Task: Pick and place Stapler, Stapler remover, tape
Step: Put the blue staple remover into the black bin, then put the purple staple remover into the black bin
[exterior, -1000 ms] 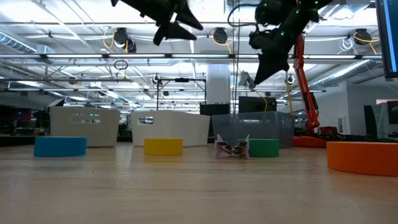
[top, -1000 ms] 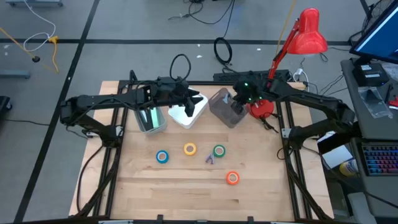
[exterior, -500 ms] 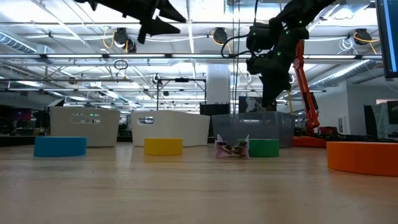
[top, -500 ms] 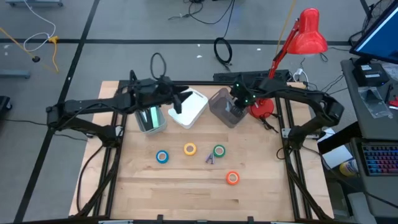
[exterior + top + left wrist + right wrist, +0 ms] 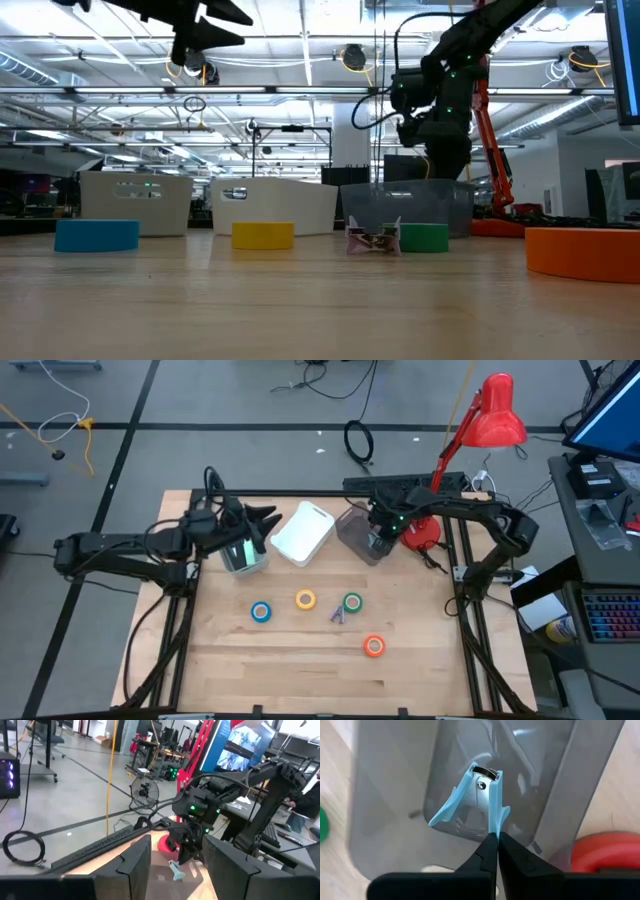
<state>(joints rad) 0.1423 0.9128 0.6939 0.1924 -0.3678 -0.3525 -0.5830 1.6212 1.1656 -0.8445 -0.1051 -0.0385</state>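
Right hand (image 5: 494, 837) pinching stapler remover (image 5: 482, 802), seemingly

Bright, even overhead light from ceiling lamps (image 5: 352, 57); soft shadows on the desk (image 5: 300, 660). The grey bin (image 5: 470, 785) is blurred close up.

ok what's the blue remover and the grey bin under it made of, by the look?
Staple remover: pale blue wings, matte, look like moulded plastic; the inner jaws and rivet shine like bare metal. The right tool holds it pinched by one wing.
Grey bin: translucent smoky plastic, probably; the wooden table shows faintly through its glossy walls.
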